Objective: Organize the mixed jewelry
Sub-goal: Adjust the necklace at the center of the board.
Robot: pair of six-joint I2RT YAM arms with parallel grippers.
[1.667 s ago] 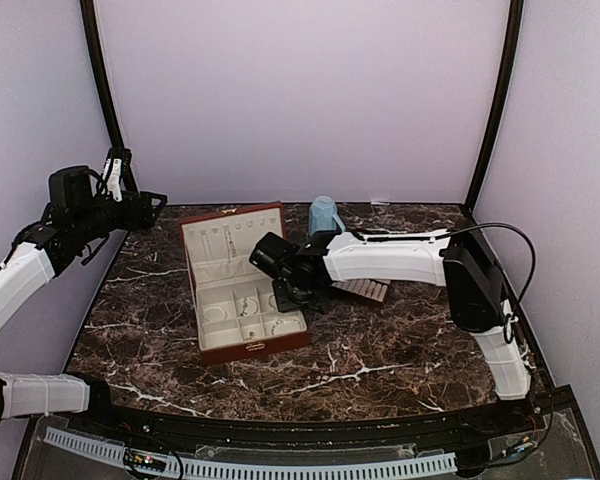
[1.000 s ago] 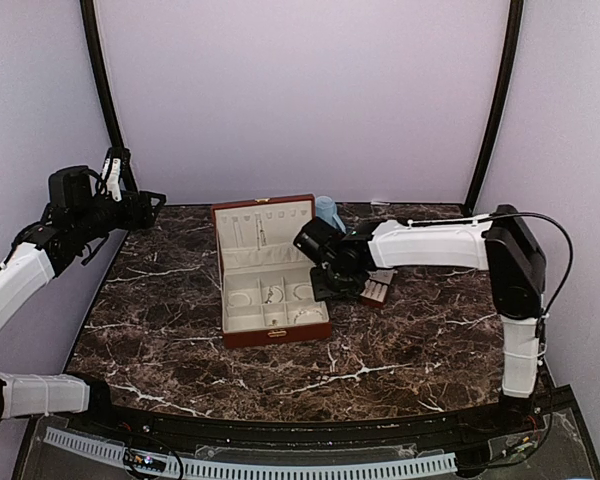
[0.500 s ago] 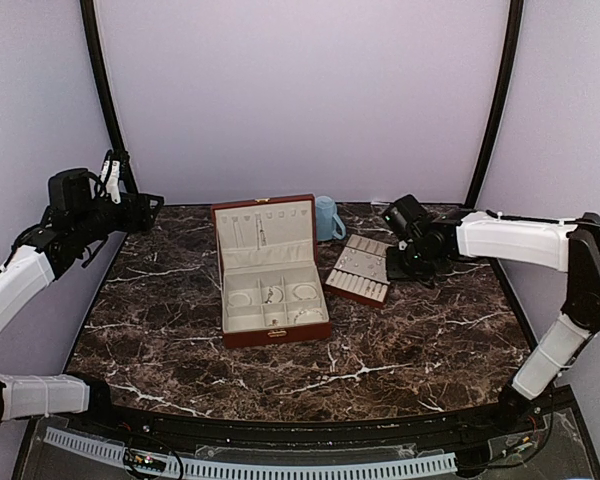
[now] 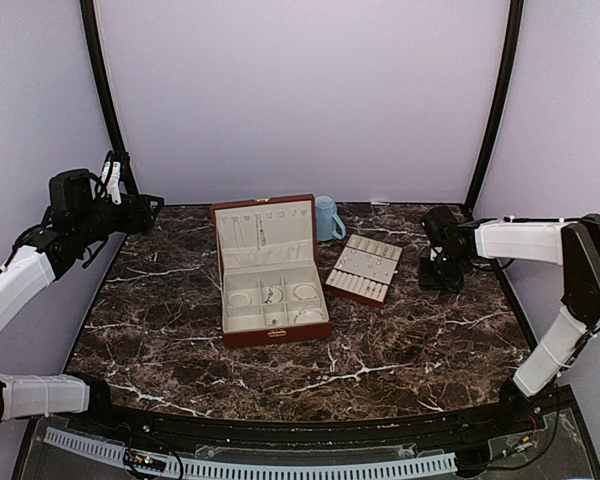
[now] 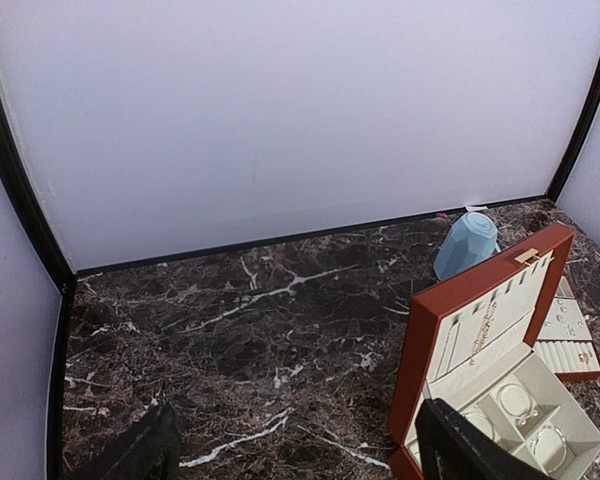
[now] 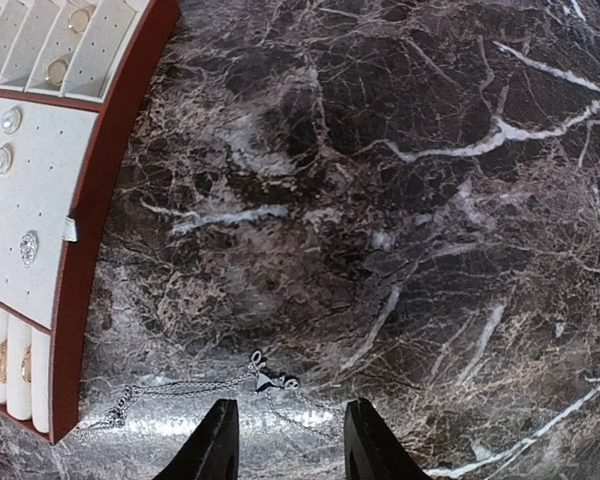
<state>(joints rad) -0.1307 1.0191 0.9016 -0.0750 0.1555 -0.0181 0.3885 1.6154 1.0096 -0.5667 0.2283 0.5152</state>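
A thin silver chain (image 6: 268, 384) with a small clasp lies on the marble, running left toward the tray. My right gripper (image 6: 292, 448) hovers low over it, jaws apart, the chain's clasp end just beyond the fingertips (image 6: 218, 446). In the top view that gripper (image 4: 441, 278) sits right of the cream slotted tray (image 4: 364, 268). More jewelry, hoops and rings (image 4: 271, 295), rests in the open reddish-brown box (image 4: 273, 335); chains (image 5: 483, 337) hang in its lid. My left gripper (image 5: 300, 455) is raised at the far left, open and empty.
A light blue mug (image 4: 326, 216) stands behind the box. The tray (image 6: 40, 200) holds studs and rings in its slots. Dark frame posts rise at both back corners, and the table's right edge lies close to my right gripper.
My right arm has swung from the box, past the tray, to the table's right side, its jaws widening. The box was pushed right and squared up early on. The left arm has stayed put.
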